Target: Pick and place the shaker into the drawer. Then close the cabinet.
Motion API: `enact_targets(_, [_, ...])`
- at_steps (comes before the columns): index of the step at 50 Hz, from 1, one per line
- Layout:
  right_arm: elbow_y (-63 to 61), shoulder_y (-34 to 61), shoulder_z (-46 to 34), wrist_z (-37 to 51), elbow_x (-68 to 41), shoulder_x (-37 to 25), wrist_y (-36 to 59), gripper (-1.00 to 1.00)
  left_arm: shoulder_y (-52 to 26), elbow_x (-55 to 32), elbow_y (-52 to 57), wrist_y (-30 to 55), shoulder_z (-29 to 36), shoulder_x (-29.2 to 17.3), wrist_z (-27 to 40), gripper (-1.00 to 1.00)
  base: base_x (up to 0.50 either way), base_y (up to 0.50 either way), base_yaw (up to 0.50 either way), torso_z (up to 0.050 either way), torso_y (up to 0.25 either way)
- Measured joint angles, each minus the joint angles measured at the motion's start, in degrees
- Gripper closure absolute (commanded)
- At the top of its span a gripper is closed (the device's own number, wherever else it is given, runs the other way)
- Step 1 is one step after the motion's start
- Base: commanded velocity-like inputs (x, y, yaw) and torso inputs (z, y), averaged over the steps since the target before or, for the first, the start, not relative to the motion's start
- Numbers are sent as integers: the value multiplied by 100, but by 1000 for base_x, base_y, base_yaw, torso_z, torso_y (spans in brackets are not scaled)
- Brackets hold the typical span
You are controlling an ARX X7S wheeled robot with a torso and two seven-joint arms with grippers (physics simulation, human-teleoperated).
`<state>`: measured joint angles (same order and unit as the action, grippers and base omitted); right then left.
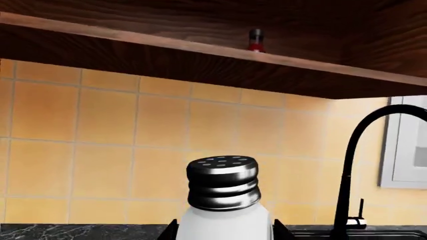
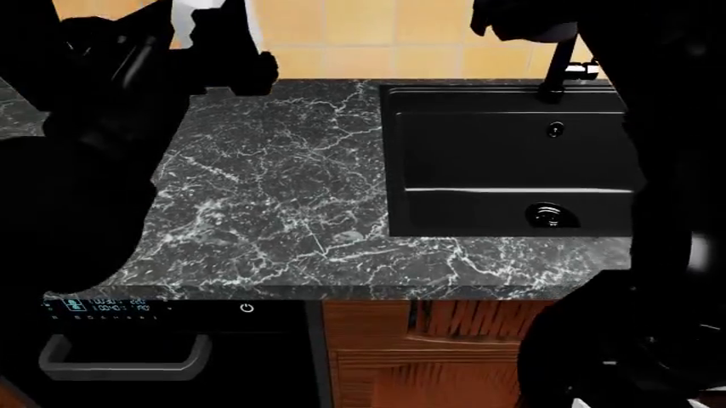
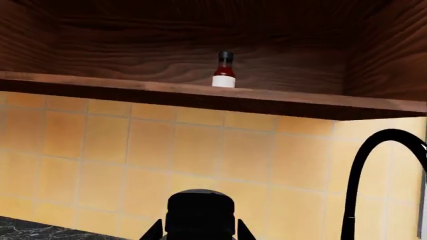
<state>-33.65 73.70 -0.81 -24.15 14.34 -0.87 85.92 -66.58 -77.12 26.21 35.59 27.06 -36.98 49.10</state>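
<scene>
Between left tool [image 1: 225,231] fingers, shaker [image 1: 223,200]

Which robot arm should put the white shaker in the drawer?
Left. Its tool is shut on the shaker. The right tool grips something dark instead. The drawer sits below the counter edge.

Head view looks steeply down on bench [image 2: 284,195], sink [image 2: 511,153] at 2 o'clock. Both wrist views sit low, close, facing tiled wall [image 1: 100,145]; share shelf [image 3: 200,92], red bottle [image 3: 224,70], black faucet [image 1: 360,150].
</scene>
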Motion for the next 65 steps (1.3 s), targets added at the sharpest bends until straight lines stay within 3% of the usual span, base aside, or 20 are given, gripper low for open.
enact_targets(19, [-652,-806,119,319,-451,70,356,100,989,-550,911,-138,-151,-378,442,100,-39,438,0,0,0])
enact_targets(48, [-719,-1186,-48,565,-845,85,408,100,1356,-690,1243,-196,-178,-534,598,100,-200,489,0,0,0])
enact_targets(51, [-679,-1188,79,1072,-1483,-23,408,100,1368,-695,1258,-196,-181,-548,608,100,-482,372,0,3,0])
enact_targets(58, [-468,-1097,473,3148,-4108,-459,382,100,1383,-716,1294,-196,-185,-575,631,100,-500,290,0,0,0])
enact_targets(65, [-338,-1061,660,4338,-5804,-687,301,100,1392,-719,1320,-190,-190,-599,656,100,-500,132,0,0,0])
